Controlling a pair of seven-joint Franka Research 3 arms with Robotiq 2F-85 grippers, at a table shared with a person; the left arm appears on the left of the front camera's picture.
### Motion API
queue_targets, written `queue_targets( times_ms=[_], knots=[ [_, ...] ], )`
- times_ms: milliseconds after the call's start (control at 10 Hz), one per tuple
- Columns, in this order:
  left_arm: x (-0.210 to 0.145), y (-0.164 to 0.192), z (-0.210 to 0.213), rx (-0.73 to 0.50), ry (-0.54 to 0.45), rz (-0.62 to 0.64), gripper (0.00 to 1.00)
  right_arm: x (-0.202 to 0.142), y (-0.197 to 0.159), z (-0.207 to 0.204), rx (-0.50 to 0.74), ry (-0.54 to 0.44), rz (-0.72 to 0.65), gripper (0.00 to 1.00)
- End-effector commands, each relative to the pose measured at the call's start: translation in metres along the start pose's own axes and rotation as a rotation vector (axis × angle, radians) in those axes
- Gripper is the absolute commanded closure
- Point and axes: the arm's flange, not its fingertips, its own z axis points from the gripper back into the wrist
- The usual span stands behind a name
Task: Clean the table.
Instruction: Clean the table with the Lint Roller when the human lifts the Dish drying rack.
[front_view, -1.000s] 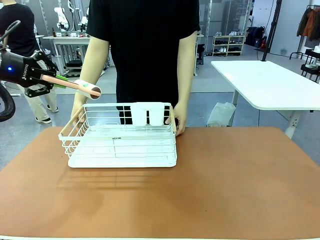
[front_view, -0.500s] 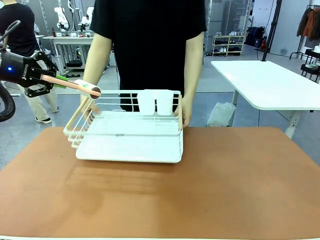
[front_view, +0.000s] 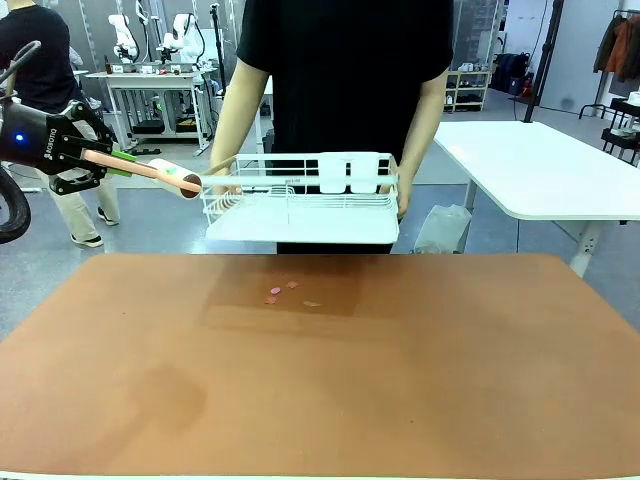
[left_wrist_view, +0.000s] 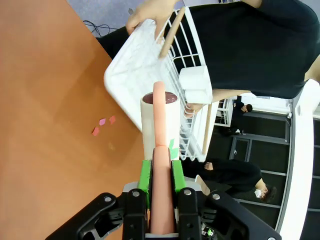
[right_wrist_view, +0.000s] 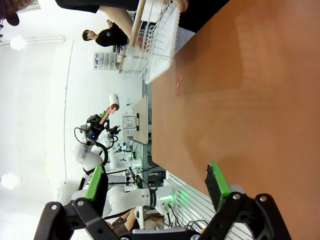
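Terracotta bench (front_view: 450, 380) across foreground, pink scraps (front_view: 285, 292) near far edge, below wire rack (front_view: 300, 215) held aloft by person (front_view: 340, 70). Left pincer (left_wrist_view: 160, 170) clamped on lint roller (front_view: 175, 178); right pincer (right_wrist_view: 156, 184) agape.

The scene is lit brightly and evenly from overhead. On the table (front_view: 450, 380) a soft, broad shadow is cast beneath the white rack (front_view: 300, 220) held above it, and a fainter patch is seen toward the lower left. The white side table (front_view: 540, 165) is nearly washed out. In the right wrist view the background is overexposed to white, and straight lines are bent by the wide-angle lens.
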Motion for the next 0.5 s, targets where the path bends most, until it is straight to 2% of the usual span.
queue_targets(
  times_ms=[0,400],
  knots=[
    [0.0005,-0.0004,0.0003,-0.001,0.0,-0.001,1.0,-0.0008,0.0024,0.0016,0.008,0.003,0.009,0.0],
    [0.0005,-0.0004,0.0003,-0.001,0.0,-0.001,1.0,-0.0008,0.0024,0.0016,0.008,0.003,0.009,0.0]
  ],
)
